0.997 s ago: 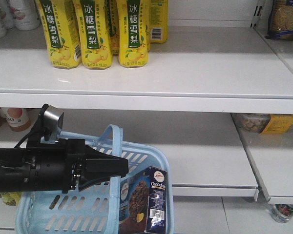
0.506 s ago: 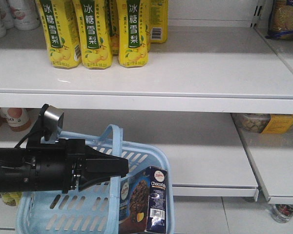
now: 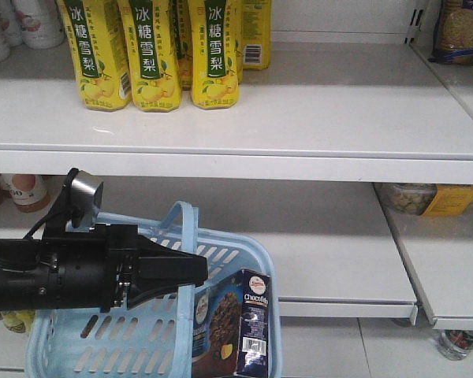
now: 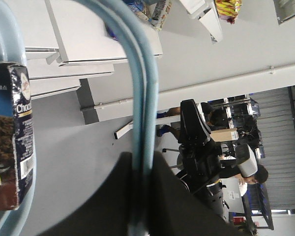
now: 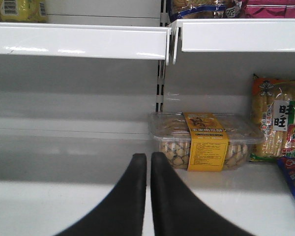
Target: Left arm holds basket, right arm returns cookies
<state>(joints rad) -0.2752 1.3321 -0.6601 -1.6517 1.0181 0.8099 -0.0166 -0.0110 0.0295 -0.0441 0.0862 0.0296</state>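
A shop aisle, seen from my place at the shelves.

I face white metal shelving [image 3: 339,118] built in bays, stocked the way a store does it. Identical yellow drink bottles [image 3: 154,55] stand in rows with their labels facing out, one showing a barcode. A pack of biscuits [image 3: 461,31] sits on the next bay, and there are jars [image 3: 24,189] lower left. My right wrist view shows a clear tub of snacks [image 5: 204,140] with a yellow label and bagged snacks [image 5: 278,120] just beside it. A light blue shopping basket [image 3: 110,342] in front of me holds a barcoded cookie carton [image 3: 232,323].
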